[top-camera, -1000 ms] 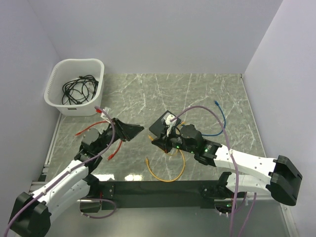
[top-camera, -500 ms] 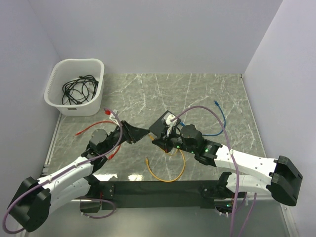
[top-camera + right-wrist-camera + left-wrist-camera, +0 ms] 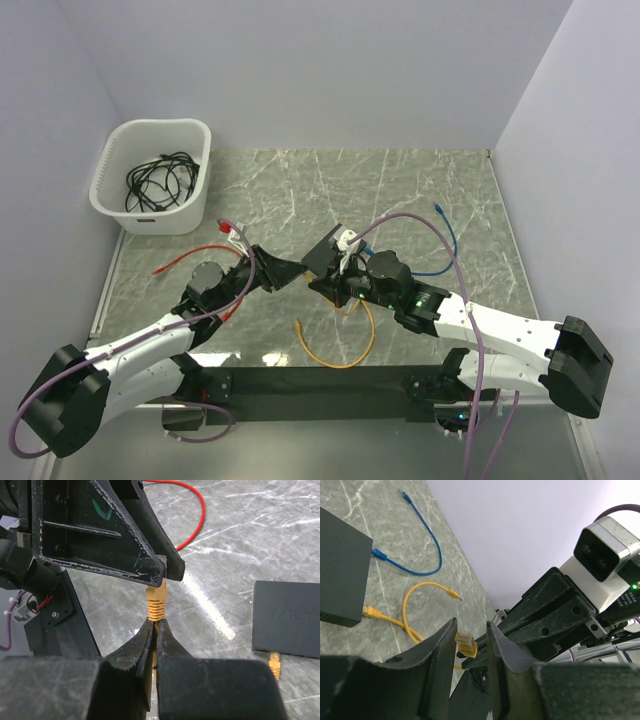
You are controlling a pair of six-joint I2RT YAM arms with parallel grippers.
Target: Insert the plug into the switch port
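Note:
The black switch point(image 3: 324, 256) lies mid-table, partly under my right arm; it also shows in the left wrist view point(image 3: 340, 577) and the right wrist view point(image 3: 287, 622). A blue cable point(image 3: 420, 535) and one end of the yellow cable point(image 3: 370, 612) sit at its edge. My right gripper point(image 3: 155, 626) is shut on the yellow cable just behind its free plug point(image 3: 156, 601), holding it up. My left gripper point(image 3: 470, 630) is open, its fingers point(image 3: 445, 640) on either side of that plug point(image 3: 466, 642). The two grippers meet left of the switch point(image 3: 305, 278).
A white basket point(image 3: 110, 190) with black cables stands at the back left. A red cable point(image 3: 185, 258) lies by my left arm, and the blue cable point(image 3: 447, 240) to the right of the switch. The yellow cable loops point(image 3: 345, 352) toward the near edge.
My left gripper has moved right toward the right gripper and now has its fingers around the yellow plug. The right arm has stayed put with the cable.

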